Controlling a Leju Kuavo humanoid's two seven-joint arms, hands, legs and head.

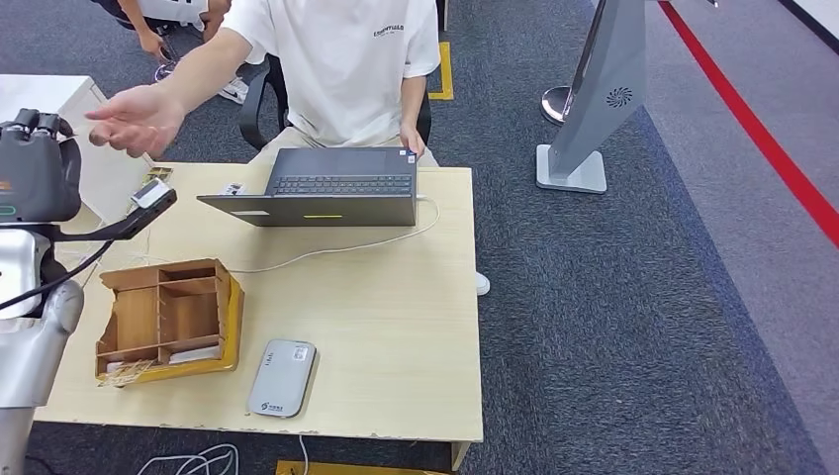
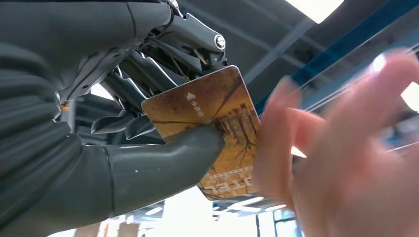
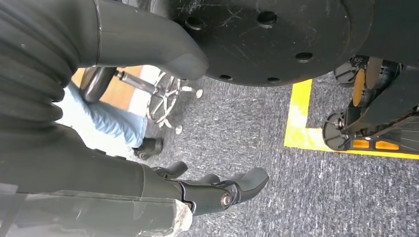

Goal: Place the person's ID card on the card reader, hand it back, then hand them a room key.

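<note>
Left hand (image 2: 148,148) pinches card (image 2: 212,128), raised at desk's (image 1: 396,327) 10 o'clock; person's hand (image 1: 134,117) reaching. Likely key handover, final step. Reader (image 1: 282,378) bare. Right hand (image 3: 217,190) empty, fingers loosely curled.

Head cam high, down; wrists close-up.

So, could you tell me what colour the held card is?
Golden-brown card with darker brown markings, clearest in the left wrist view.
</note>
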